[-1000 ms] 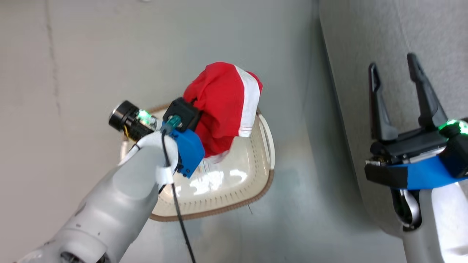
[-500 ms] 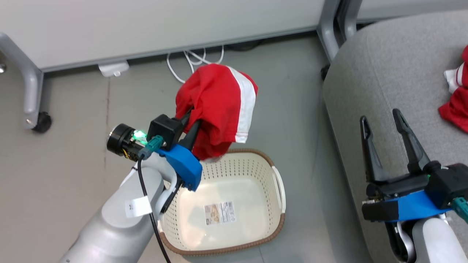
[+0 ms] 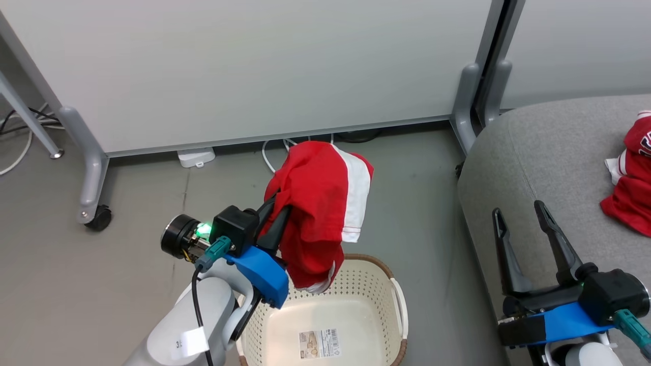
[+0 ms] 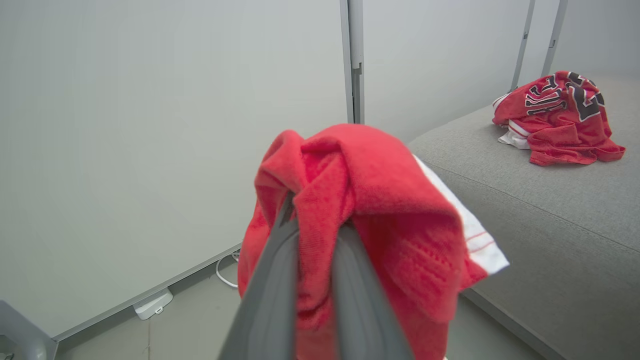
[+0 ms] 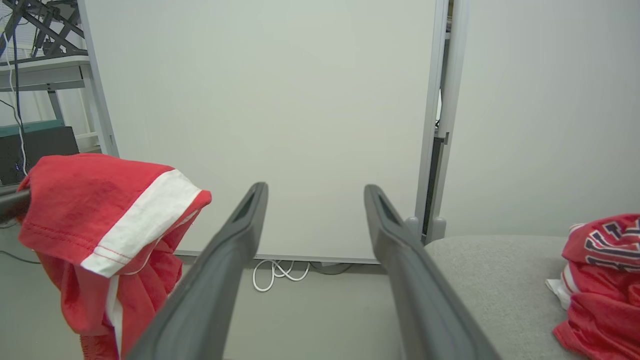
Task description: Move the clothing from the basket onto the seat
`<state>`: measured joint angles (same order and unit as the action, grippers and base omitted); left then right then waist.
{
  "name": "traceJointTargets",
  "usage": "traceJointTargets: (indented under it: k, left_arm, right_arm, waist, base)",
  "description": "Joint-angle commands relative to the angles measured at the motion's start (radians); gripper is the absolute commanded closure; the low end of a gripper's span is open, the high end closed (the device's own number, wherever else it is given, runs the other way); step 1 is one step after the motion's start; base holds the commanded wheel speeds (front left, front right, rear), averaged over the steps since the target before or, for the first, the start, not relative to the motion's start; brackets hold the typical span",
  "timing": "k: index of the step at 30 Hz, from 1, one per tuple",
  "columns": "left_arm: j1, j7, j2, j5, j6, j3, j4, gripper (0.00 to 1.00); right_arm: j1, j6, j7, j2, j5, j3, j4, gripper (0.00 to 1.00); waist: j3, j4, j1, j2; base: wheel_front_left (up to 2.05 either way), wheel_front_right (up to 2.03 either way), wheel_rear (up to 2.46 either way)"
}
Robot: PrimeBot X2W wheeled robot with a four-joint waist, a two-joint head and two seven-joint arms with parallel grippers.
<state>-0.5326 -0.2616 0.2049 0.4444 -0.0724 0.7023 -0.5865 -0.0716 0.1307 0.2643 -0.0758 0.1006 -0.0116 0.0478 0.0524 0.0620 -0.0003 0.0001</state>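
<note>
Red garment (image 3: 320,203), white-striped, is clamped between the narrowly set fingers of the left gripper (image 3: 274,221) and is draped over their tips. Its hem is hung above the far rim of the basket (image 3: 399,300), which is seen below that gripper. The right gripper (image 3: 517,207) is held wide apart, with nothing between its fingers, over the edge of the grey seat (image 3: 539,152). A lettered garment (image 3: 628,193) is laid on the seat, beyond and right of those fingers, well apart from them.
</note>
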Motion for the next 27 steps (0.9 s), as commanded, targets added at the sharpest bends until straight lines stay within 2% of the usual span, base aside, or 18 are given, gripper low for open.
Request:
traceJointTargets:
  k: [1,9,13,20,27]
  left_arm:
    - [0.015,-0.005,0.003,-0.009,-0.002,-0.007,0.011,1.0]
    - [0.025,-0.005,0.01,-0.028,0.0,-0.016,0.056,1.0]
    - [0.005,-0.005,0.004,-0.036,-0.004,-0.01,0.064,1.0]
    - [-0.036,-0.005,-0.015,-0.048,-0.009,0.002,0.063,1.0]
    - [-0.07,-0.005,-0.047,-0.061,-0.017,0.023,0.061,1.0]
  right_arm:
    - [0.017,0.0,0.0,0.003,0.004,-0.001,0.003,0.0]
    - [0.023,0.0,0.0,0.004,0.008,-0.014,0.009,0.0]
    - [0.011,0.0,0.0,-0.004,0.02,-0.053,0.021,0.0]
    - [-0.029,0.0,0.0,-0.017,0.048,-0.204,0.078,0.0]
    - [-0.124,0.0,0.0,-0.015,0.081,-0.348,0.194,0.0]
  waist:
    - [-0.009,0.009,0.0003,-0.0001]
    - [-0.01,0.024,0.0003,-0.0001]
    - [0.002,0.035,0.0003,-0.0001]
    - [0.024,0.059,0.0003,-0.0001]
    - [0.046,0.087,0.0003,-0.0001]
  base:
    - [0.0,0.0,0.0]
    - [0.0,0.0,0.0]
    - [0.0,0.0,0.0]
    - [0.0,0.0,0.0]
    - [0.0,0.0,0.0]
